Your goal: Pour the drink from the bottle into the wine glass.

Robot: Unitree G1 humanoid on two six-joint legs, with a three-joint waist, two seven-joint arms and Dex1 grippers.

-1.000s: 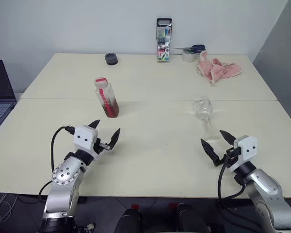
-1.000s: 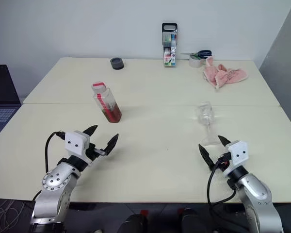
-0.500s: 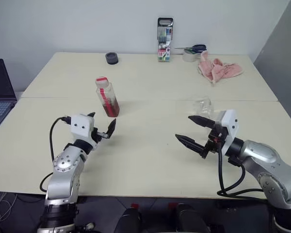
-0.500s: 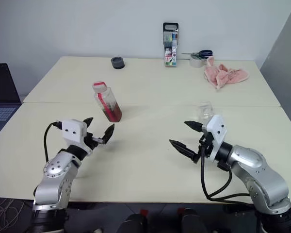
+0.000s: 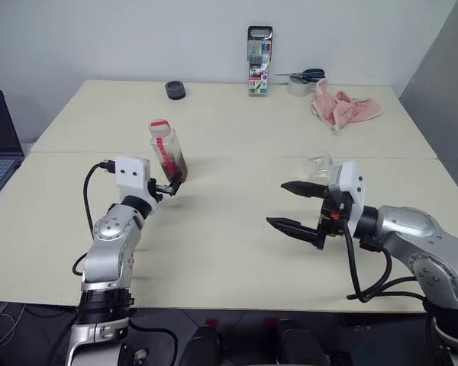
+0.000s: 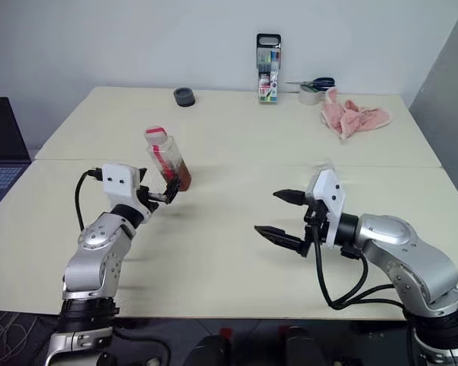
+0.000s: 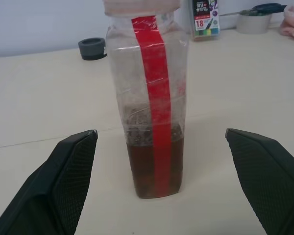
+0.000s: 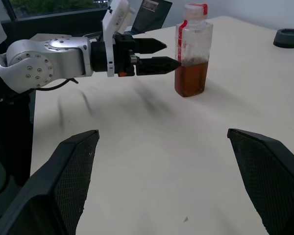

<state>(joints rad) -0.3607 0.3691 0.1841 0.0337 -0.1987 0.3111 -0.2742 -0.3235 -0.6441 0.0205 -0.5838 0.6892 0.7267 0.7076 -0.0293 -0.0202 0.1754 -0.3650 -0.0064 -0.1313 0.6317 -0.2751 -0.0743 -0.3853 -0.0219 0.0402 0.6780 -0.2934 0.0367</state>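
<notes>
Standing upright left of centre, bottle [image 5: 168,152] with left pincer [image 5: 170,185] wide just short of it; right pincer [image 5: 294,206] wide, lower right, masking wine glass [image 5: 317,162]

The bottle [image 7: 149,98] stands upright on the worktop [image 5: 229,130], a small clear plastic one with a red-striped whitish cap and a red strip down its side. The drink [image 7: 156,169], reddish-brown and translucent, fills only its lower part. It stands just ahead of the left gripper [image 5: 170,185], centred between the wide-apart jaws, untouched. The wine glass [image 5: 318,165], clear and largely hidden, stands just behind the right gripper [image 5: 290,206], whose jaws gape away from it.
</notes>
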